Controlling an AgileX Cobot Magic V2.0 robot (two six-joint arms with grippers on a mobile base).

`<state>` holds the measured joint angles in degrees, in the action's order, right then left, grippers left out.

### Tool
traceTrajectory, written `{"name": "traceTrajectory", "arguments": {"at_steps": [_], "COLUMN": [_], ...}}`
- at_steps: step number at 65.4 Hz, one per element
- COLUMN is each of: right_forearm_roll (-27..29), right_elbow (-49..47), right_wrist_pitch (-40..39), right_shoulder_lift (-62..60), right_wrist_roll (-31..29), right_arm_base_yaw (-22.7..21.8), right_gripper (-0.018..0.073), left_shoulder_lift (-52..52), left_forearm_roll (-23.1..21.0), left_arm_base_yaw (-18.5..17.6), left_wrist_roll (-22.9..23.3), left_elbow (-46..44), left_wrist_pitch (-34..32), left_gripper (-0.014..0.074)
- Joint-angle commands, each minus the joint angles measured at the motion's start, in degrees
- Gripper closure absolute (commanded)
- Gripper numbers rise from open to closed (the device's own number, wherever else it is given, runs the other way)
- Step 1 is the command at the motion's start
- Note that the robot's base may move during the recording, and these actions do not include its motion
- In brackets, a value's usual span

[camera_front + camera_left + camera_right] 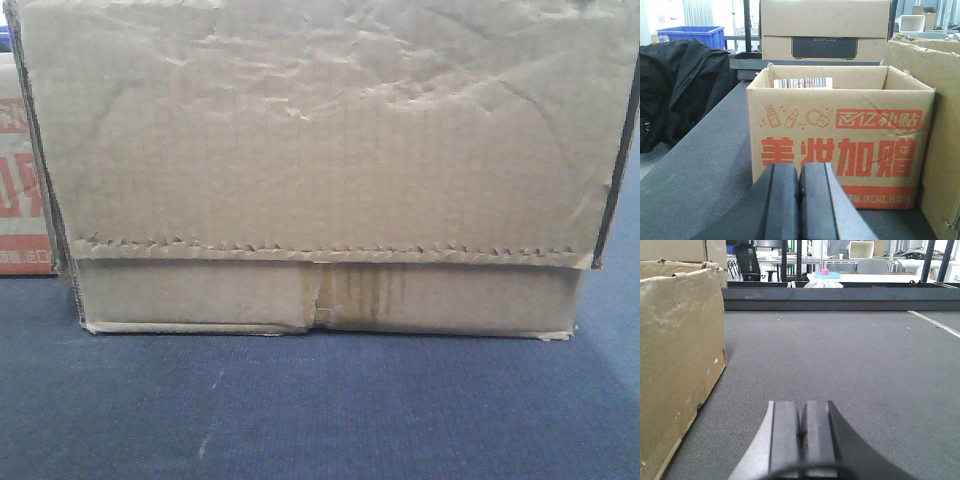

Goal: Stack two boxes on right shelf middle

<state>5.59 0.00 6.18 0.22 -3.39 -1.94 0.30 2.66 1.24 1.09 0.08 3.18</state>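
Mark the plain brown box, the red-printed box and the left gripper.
plain brown box (320, 140): front-facing view, on its wrinkled front face.
red-printed box (840, 145): left wrist view, on its front panel among the red lettering.
left gripper (799, 171): left wrist view, at the seam between its closed fingertips.

Browns, orange-red print and blues across my screens.
My front view fills with the plain brown corrugated cardboard box (320, 130), yellowish glossy streaks low centre, over a dull blue ribbed mat (300, 410). On my left wrist view I see a tan open carton (840, 150) printed with orange-red characters and cosmetics icons, a blue plastic bin (690, 35) upper left, and black cloth (680, 90) below it.
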Motion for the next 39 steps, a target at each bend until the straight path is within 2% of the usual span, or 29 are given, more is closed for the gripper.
{"name": "traceTrajectory", "arguments": {"at_steps": [1,39], "right_forearm_roll": [-0.54,-0.54], "right_elbow": [0.00,0.00], "right_wrist_pitch": [-0.72,-2.34], "right_shoulder_lift": [-0.22,-0.22], "right_wrist_roll": [-0.10,-0.10], "right_arm_base_yaw": [-0.13,-0.12], "right_gripper": [0.0721,0.0721], "left_shoulder_lift": [-0.30,-0.30], "left_forearm_roll": [-0.30,-0.30], "left_arm_base_yaw": [0.17,0.17], "left_wrist_roll": [-0.04,-0.04], "left_elbow": [-0.08,-0.08], "left_wrist_pitch": [-1.23,-1.23], "left_gripper": [0.0708,0.0708]}}
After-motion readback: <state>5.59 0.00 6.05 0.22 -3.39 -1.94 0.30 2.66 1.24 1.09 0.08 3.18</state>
